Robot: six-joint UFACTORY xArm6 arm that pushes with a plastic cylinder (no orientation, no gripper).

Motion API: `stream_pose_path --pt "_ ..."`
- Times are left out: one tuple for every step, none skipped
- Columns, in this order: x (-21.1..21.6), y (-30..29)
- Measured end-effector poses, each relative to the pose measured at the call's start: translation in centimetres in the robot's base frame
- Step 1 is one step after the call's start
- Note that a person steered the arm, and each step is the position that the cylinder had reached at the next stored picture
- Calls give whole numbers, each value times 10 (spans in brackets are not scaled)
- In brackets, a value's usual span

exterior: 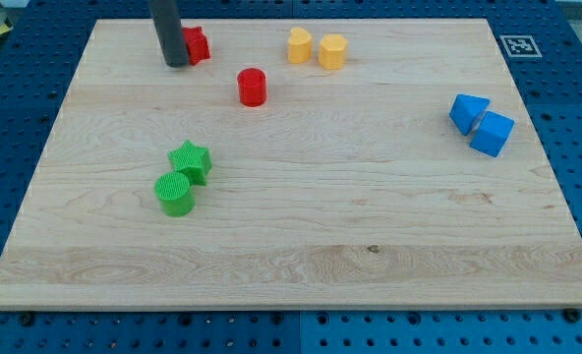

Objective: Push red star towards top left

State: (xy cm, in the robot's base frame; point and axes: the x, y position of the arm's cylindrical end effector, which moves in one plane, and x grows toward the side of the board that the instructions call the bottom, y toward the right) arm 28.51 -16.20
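Note:
The red star lies near the view's top left of the wooden board, partly hidden by the rod. My tip rests on the board right at the star's left side, touching or nearly touching it. A red cylinder stands below and to the right of the star.
Two yellow blocks sit side by side at the view's top centre. A green star and a green cylinder touch at centre left. Two blue blocks sit together at the right. The board's top edge runs close above the star.

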Motion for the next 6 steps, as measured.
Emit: stream_pose_path --pt "24 14" --pt "22 37" --pt "-1 47" --pt "-18 29" --pt "-30 -5" --pt "-38 -29"
